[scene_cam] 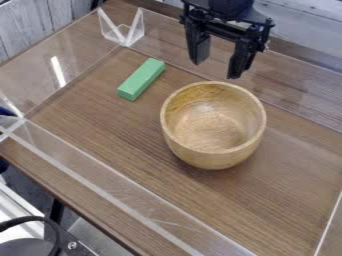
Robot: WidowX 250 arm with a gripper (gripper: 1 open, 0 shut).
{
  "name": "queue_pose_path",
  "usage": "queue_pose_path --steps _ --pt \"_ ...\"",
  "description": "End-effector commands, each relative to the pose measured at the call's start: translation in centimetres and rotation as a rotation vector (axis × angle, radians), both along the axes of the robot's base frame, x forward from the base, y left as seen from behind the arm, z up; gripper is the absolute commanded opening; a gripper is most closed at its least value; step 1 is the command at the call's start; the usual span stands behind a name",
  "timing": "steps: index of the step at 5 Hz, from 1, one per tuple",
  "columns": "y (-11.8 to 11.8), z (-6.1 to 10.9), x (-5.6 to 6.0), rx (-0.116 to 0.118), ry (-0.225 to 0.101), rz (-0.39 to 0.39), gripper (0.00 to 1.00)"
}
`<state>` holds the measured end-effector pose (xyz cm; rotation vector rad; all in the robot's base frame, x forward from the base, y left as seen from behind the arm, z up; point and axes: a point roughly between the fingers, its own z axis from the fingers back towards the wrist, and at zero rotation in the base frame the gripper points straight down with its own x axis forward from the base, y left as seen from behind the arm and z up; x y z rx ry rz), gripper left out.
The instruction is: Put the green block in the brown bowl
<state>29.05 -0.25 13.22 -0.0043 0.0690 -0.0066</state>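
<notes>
The green block (140, 79) lies flat on the wooden tabletop, left of centre, its long side running diagonally. To its right and a little nearer stands the brown bowl (214, 123), upright and with nothing inside. My gripper (219, 58) hangs above the table behind the bowl's far rim, pointing straight down. Its two black fingers (198, 47) stand apart and hold nothing. It is to the right of the block and clear of both objects.
Low clear plastic walls (80, 165) fence the table's front and left sides, and a clear plastic corner piece (123, 30) stands at the back left. A grey plank surface lies behind the table.
</notes>
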Motion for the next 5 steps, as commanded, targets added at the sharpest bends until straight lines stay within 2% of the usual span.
queue_pose_path --steps 1,2,3,5 --pt "2.6 -0.1 0.0 0.012 -0.005 0.014 1.0" --pt "5.6 0.0 -0.5 0.042 0.041 0.058 1.0" --pt "8.0 0.0 -0.2 0.068 0.084 0.101 1.0" --pt "11.7 -2.1 1.7 0.123 0.12 0.061 1.0"
